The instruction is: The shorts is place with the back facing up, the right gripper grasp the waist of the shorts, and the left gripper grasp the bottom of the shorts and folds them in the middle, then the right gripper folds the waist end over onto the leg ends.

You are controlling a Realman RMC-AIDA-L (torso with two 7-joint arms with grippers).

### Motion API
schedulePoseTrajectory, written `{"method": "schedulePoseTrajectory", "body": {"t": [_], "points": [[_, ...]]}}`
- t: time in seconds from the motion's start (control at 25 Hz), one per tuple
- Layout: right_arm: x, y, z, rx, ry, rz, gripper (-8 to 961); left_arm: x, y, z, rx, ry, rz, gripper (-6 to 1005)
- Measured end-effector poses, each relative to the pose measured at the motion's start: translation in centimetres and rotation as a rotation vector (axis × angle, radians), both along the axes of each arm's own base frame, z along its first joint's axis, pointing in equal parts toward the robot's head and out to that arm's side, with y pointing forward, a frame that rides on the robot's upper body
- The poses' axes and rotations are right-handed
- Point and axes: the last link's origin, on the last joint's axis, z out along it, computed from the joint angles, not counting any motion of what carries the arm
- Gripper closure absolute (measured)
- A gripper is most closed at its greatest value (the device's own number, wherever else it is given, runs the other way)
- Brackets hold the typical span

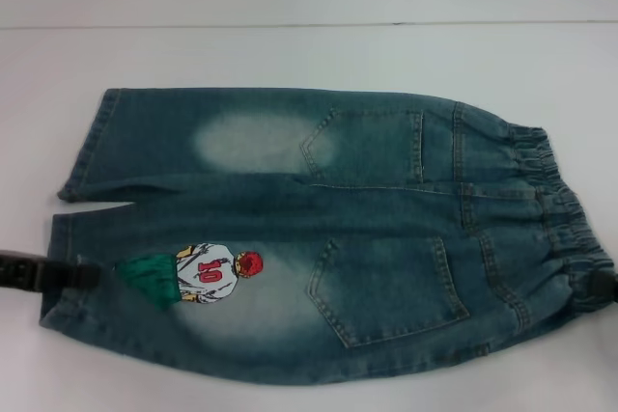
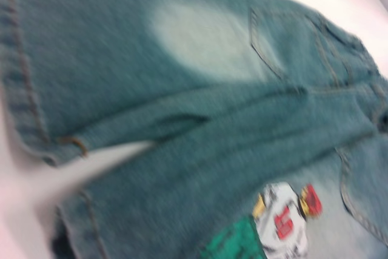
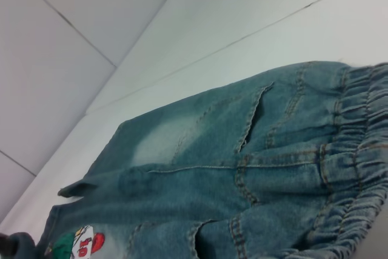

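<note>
Shorts (image 1: 328, 229) flat, back up, on white table (image 1: 290, 55) — pale wall (image 3: 54, 40) behind

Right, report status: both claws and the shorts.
Left claw at near leg hem, right claw at near waistband corner, grip unclear on both. Shorts flat, back pockets up, not yet folded. Nothing in the way.

White table (image 1: 309, 55), denim shorts (image 1: 386, 190) lying flat on it, back pockets up, waistband toward the right
</note>
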Motion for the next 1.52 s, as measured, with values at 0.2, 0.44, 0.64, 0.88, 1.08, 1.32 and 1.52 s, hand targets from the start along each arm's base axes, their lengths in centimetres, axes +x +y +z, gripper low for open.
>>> {"method": "schedulePoseTrajectory", "body": {"t": [0.2,0.44,0.64,0.88,1.08,1.32,1.52], "points": [[-0.1,0.3,0.2,0.002,-0.002,0.006,903,-0.3,-0.1,0.2,0.037,-0.017,0.001,997],[-0.2,0.8,0.7,0.017,-0.004,0.013,903,-0.3,0.2,0.8,0.077,-0.027,0.003,996],[-0.3,1.5,1.8,0.032,-0.013,0.019,902,-0.4,1.0,1.5,0.162,-0.031,0.015,996],[-1.2,3.2,3.0,0.04,-0.023,0.039,902,-0.2,2.1,1.6,0.237,-0.04,0.014,997],[-2.3,5.2,4.1,0.034,-0.037,0.062,901,0.9,3.2,1.6,0.293,-0.086,-0.007,997],[-3.7,7.8,5.7,0.019,-0.079,0.083,901,2.5,5.3,1.0,0.339,-0.104,-0.018,996],[-4.2,9.6,7.0,0.018,-0.125,0.073,900,3.3,6.4,0.8,0.364,-0.103,-0.02,997]]}}
